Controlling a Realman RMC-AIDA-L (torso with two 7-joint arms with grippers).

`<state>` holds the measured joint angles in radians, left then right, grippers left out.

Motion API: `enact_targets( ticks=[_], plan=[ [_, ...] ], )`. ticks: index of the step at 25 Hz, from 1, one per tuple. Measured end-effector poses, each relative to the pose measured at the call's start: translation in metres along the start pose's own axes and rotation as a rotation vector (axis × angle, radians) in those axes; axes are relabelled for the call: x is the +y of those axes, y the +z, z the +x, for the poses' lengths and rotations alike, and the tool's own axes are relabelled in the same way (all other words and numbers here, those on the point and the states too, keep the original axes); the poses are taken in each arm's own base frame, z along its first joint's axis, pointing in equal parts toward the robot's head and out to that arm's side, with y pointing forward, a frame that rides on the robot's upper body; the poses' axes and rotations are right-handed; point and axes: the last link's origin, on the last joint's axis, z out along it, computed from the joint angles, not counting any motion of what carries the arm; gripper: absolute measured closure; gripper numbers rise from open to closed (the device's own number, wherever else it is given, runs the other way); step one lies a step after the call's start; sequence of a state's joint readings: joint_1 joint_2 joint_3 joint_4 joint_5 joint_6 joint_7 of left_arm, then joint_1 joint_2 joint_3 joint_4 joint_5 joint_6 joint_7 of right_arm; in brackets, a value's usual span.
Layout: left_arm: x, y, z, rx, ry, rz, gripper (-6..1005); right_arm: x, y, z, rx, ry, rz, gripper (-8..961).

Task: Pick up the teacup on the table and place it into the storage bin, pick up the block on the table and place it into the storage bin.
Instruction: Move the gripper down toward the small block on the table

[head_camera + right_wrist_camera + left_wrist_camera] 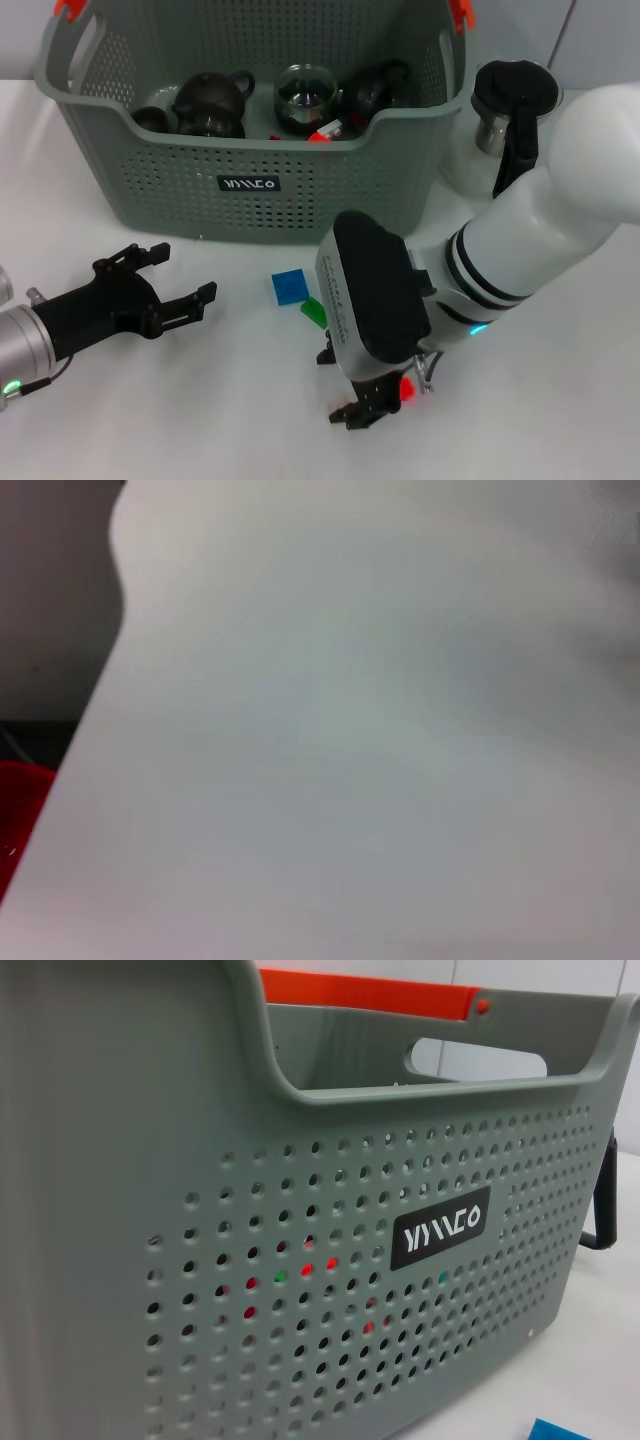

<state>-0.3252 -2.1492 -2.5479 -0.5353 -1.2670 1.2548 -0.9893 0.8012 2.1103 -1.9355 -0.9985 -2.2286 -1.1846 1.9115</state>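
1. The right gripper [372,400] is hanging low over the white table [560,400] at the near edge of the head view, pointing down and toward the robot; its black wrist housing is hiding most of the fingers, so only dark tips are showing beneath it; a small red block [406,389] is showing beside the base of the fingers, on the right, away from the tips.
2. The right wrist view is showing mostly pale table surface, with a patch of something red beyond the table's edge; the arm's own fingers are not showing there.
3. The left gripper [180,285] is lying low over the table on the robot's left, its black fingers spread wide and holding nothing; it is pointing toward the middle of the table, short of the loose blocks.
4. A flat blue square block [290,286] and a smaller green block [315,312] are lying on the table just in front of the bin, touching or nearly touching each other, between the two grippers.
5. The large grey-green perforated plastic storage bin [130,180] with orange handle clips is standing at the far side of the table; the left wrist view is looking closely at its wall [120,1160] and black label.
6. Inside the bin, a dark teapot [212,100], a clear glass teacup [306,98] and further dark teaware are sitting side by side, with a small red piece among them.
7. A clear glass pitcher with a black handle [510,110] is standing just beside the bin on the robot's right.
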Motion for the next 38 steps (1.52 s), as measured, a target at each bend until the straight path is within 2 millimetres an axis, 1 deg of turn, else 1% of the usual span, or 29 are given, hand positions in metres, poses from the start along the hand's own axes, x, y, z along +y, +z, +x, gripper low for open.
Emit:
enact_targets(
  ticks=[10,16,21,29,35,38],
  plan=[
    [0.0,-0.0003,-0.0003,0.0,-0.002,0.0,108,-0.0079,-0.0021,0.003,0.001,0.058,0.047,271],
    [0.0,-0.0004,-0.0005,-0.001,-0.003,0.001,108,0.0006,-0.0024,-0.0007,0.002,0.009,-0.003,271],
    [-0.0001,-0.0008,-0.0011,-0.003,-0.003,0.004,108,0.0014,-0.0013,-0.0011,0.002,0.005,-0.006,270],
    [-0.0003,-0.0008,-0.0013,-0.004,-0.003,0.005,108,0.0007,-0.0004,0.0015,0.012,0.041,-0.013,351],
    [-0.0003,-0.0004,-0.001,-0.004,-0.002,0.004,108,-0.0011,0.0007,0.0029,0.007,0.051,0.004,541],
    [-0.0003,-0.0003,-0.0009,-0.004,-0.002,0.003,108,-0.0008,0.0022,0.0046,0.011,0.056,0.003,568]
  ],
)
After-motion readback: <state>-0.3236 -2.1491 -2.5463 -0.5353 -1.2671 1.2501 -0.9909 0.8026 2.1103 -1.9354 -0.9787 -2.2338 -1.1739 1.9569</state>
